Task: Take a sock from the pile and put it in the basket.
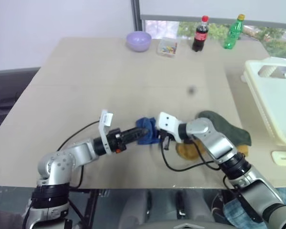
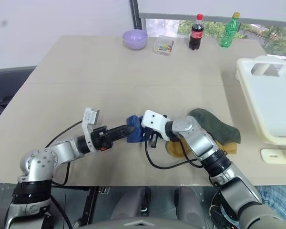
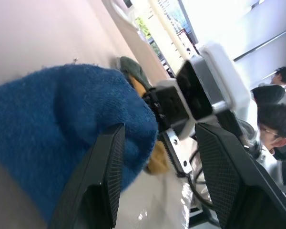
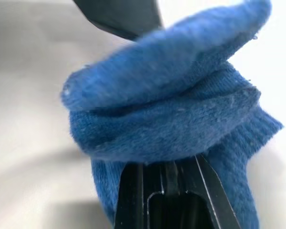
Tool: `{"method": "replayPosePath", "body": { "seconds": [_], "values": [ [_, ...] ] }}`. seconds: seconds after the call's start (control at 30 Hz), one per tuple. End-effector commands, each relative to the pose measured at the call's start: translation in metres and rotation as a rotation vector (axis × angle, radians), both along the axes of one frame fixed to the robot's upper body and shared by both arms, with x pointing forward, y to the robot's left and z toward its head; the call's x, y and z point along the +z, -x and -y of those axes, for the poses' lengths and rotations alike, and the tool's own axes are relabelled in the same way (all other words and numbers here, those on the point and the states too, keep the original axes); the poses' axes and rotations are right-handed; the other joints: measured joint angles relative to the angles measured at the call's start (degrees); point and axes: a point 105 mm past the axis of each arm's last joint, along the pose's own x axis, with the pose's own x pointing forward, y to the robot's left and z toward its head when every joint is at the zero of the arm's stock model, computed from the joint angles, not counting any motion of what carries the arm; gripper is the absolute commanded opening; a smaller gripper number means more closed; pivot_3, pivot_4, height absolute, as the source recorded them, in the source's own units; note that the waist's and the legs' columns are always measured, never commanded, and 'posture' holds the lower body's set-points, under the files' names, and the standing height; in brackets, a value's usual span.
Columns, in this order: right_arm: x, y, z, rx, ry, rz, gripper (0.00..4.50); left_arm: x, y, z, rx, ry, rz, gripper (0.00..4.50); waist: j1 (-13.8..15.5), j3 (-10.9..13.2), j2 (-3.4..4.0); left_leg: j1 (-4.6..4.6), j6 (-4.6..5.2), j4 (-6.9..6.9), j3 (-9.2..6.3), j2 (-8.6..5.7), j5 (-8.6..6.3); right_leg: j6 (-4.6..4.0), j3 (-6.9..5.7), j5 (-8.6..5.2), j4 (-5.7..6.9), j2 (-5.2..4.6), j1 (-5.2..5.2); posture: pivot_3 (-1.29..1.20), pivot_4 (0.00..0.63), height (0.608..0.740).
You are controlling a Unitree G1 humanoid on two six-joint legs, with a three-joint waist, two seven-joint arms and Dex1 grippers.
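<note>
Blue sock hides right pincer tips.

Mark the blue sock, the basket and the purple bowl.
blue sock point(image 1: 147, 130), left eye view, bunched middle.
basket point(image 1: 271, 102), left eye view, slotted side wall.
purple bowl point(image 1: 138, 42), left eye view, outer wall.

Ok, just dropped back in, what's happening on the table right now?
The right claw is shut on a bright blue fuzzy sock, held just beside the mustard yellow sock and dark green sock. The left claw stands open with one finger against the blue sock. The cream-white slotted plastic laundry basket waits at the table's right edge.
</note>
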Motion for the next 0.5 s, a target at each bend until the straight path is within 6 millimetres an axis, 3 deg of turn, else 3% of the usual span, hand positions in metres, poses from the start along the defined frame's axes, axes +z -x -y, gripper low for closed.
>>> {"method": "replayPosePath", "body": {
  "seconds": [0.03, 0.27, 0.4, 0.5],
  "values": [
    [-0.001, 0.001, 0.006, -0.015, -0.001, -0.024, 0.04, 0.003, -0.006, 0.003, 0.006, 0.014, 0.036, 2.48, 0.0, 0.0, 0.00, 0.00, 0.00, 0.00, 0.00, 0.00, 0.00, 0.00, 0.00, 0.00, 0.00, 0.00, 0.00, 0.00, 0.150, 0.740],
    [0.020, 0.009, 0.025, -0.005, -0.020, -0.043, 0.04, -0.010, -0.023, 0.011, 0.035, 0.008, 0.031, 2.48, 0.1, 0.0, -0.03, -0.06, 0.02, 0.04, -0.02, -0.03, 0.00, 0.02, -0.06, 0.00, -0.01, -0.01, 0.00, 0.00, 0.150, 0.740],
    [0.025, 0.011, 0.037, -0.008, -0.009, -0.044, 0.04, -0.028, -0.029, 0.022, 0.019, -0.049, 0.018, 2.48, 0.2, 0.0, -0.03, -0.06, 0.03, 0.05, -0.03, -0.04, 0.00, 0.03, -0.11, 0.00, -0.01, 0.01, 0.02, 0.00, 0.150, 0.740],
    [0.030, 0.007, 0.049, -0.088, -0.069, -0.049, 0.88, -0.046, -0.030, 0.030, -0.008, -0.120, 0.024, 2.48, 0.1, 0.0, -0.03, -0.05, 0.03, 0.05, -0.02, -0.02, -0.01, 0.03, -0.09, 0.00, 0.00, 0.03, 0.03, 0.00, 0.150, 0.740]
  ]
}}
